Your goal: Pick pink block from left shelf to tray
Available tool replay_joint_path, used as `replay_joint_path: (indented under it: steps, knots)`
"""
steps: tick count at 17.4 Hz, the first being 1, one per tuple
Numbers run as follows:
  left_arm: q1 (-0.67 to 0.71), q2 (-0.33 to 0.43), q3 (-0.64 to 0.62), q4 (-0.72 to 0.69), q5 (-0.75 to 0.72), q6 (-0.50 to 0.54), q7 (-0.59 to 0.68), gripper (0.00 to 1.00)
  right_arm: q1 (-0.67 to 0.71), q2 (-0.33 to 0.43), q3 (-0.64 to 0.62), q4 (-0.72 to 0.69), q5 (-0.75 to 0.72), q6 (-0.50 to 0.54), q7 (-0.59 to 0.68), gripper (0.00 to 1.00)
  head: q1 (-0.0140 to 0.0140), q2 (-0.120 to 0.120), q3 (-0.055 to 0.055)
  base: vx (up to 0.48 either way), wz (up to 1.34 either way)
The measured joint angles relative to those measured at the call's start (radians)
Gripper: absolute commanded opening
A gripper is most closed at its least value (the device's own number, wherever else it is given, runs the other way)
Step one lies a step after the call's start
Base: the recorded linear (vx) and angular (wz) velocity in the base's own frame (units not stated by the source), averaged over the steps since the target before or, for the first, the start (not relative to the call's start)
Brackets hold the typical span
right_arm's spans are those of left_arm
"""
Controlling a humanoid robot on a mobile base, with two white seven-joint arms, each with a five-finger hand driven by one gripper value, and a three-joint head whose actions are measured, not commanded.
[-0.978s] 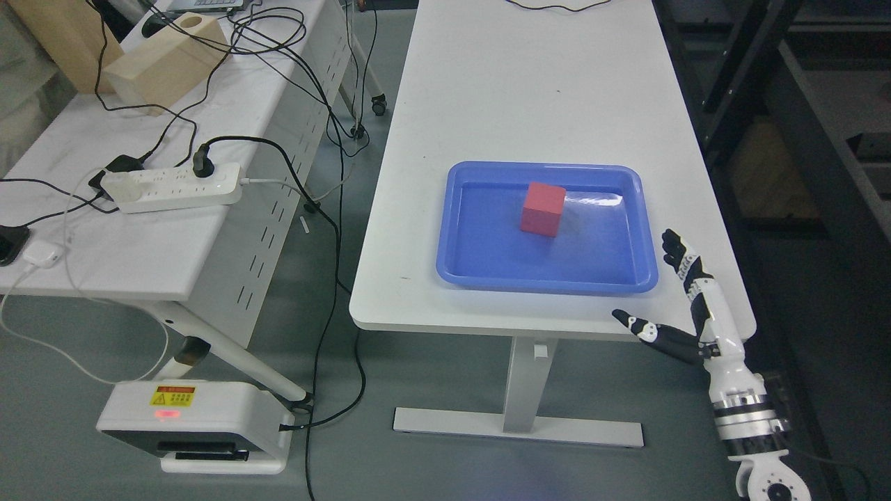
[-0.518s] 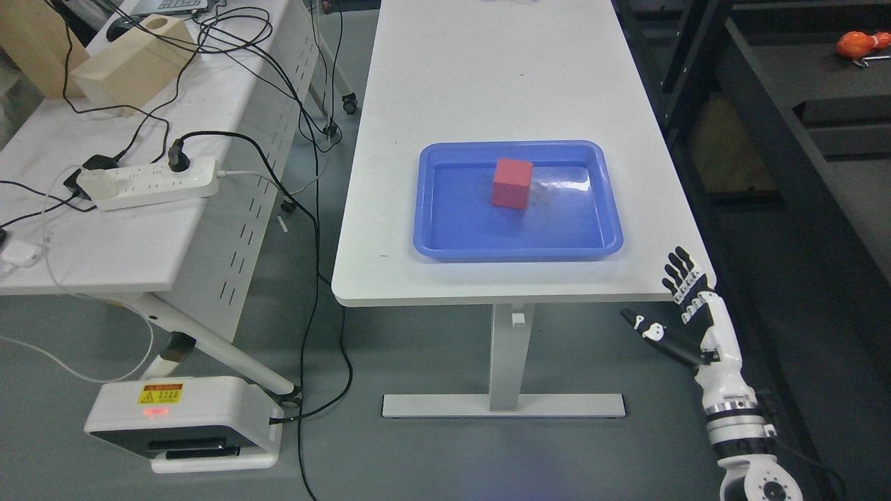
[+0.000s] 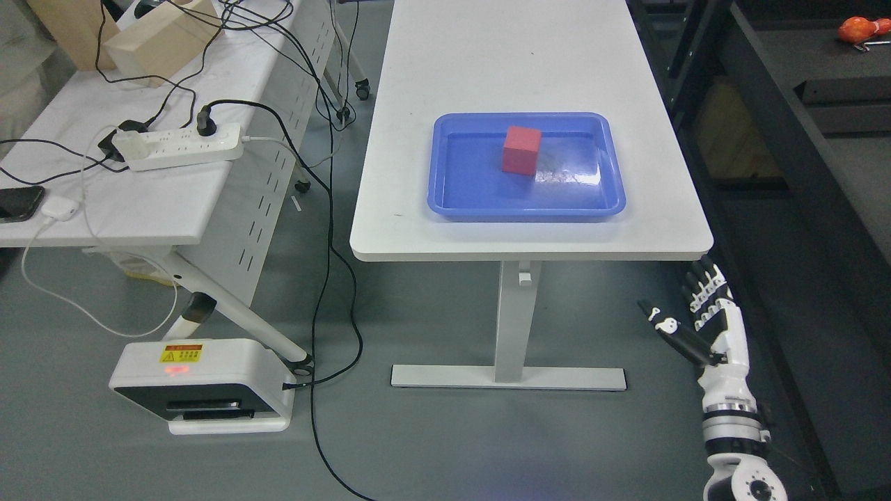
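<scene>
White table [image 3: 487,56]: bare top behind and beside the blue tray [image 3: 605,209]; block [image 3: 521,149] alone inside, room all around it; dark shelving [image 3: 800,104] crowds the right edge

Right hand [image 3: 703,320] raised, fingers [image 3: 704,287] spread, empty

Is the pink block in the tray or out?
In. The pink block sits flat on the floor of the blue tray, toward its far side, with nothing holding it.

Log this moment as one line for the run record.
pink block: resting in blue tray | right hand: open, empty, below table edge | left hand: not in view
</scene>
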Motion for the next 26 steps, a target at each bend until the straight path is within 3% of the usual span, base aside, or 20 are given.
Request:
replay_joint_path:
  steps: [6, 13, 26]
  knots:
    - [0.000, 0.000, 0.000, 0.000, 0.000, 0.000, 0.000, 1.00, 0.001, 0.005, 0.021, 0.000, -0.006, -0.080, 0.092, 0.99, 0.0000, 0.000, 0.000, -0.165, -0.02]
    - [0.000, 0.000, 0.000, 0.000, 0.000, 0.000, 0.000, 1.00, -0.009, 0.008, 0.058, 0.001, -0.002, 0.059, 0.183, 0.99, 0.0000, 0.000, 0.000, -0.176, 0.01]
    - [0.000, 0.000, 0.000, 0.000, 0.000, 0.000, 0.000, 1.00, -0.013, 0.010, 0.079, 0.000, 0.033, 0.025, 0.192, 1.00, 0.0000, 0.000, 0.000, -0.056, 0.00]
